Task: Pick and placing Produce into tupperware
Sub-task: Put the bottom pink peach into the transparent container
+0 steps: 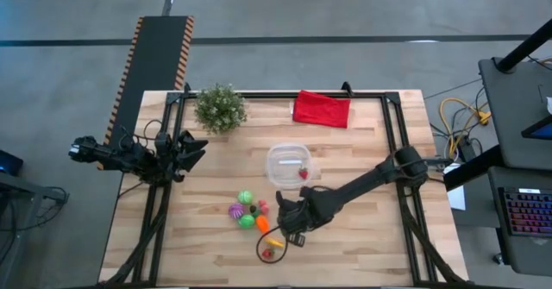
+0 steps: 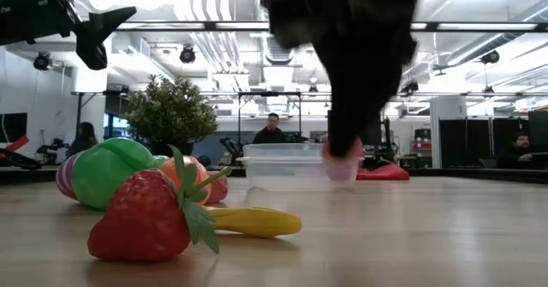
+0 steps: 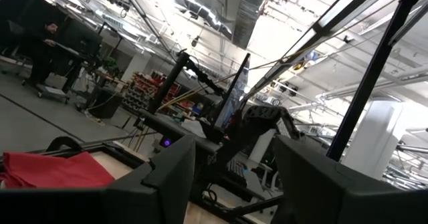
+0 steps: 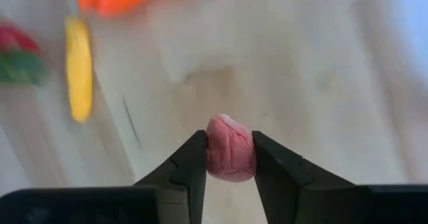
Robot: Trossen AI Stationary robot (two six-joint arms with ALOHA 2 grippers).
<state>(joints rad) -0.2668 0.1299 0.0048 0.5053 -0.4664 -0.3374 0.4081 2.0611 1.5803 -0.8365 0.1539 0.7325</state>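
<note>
The rectangular clear tupperware point(image 1: 287, 164) stands at mid-table with one red piece point(image 1: 304, 173) inside. Near it lie the loose produce: green point(image 1: 246, 197), purple point(image 1: 235, 210), orange point(image 1: 262, 223), a yellow banana point(image 1: 274, 241) and a strawberry point(image 1: 267, 253), which also show close up in the low view as the strawberry point(image 2: 141, 218) and banana point(image 2: 253, 221). My right gripper point(image 1: 289, 218) hovers between the tupperware and these pieces, shut on a small pink piece point(image 4: 231, 147). My left gripper point(image 1: 194, 147) waits open over the table's left edge, touching nothing. My right gripper pinches the small pink piece point(image 4: 231, 150) between its two fingers point(image 4: 194, 164), one on each side of it. The fingers come from above, pointing down. In the low view the pink piece point(image 2: 342, 165) hangs at the fingers' ends, lifted clear of the table.
A bushy green potted plant point(image 1: 219, 108) stands at the far left of the table and a red folded cloth point(image 1: 322, 109) lies at the far edge. Black frame rails point(image 1: 392, 125) run along the table's sides. Bare wood shows to the right of the tupperware.
</note>
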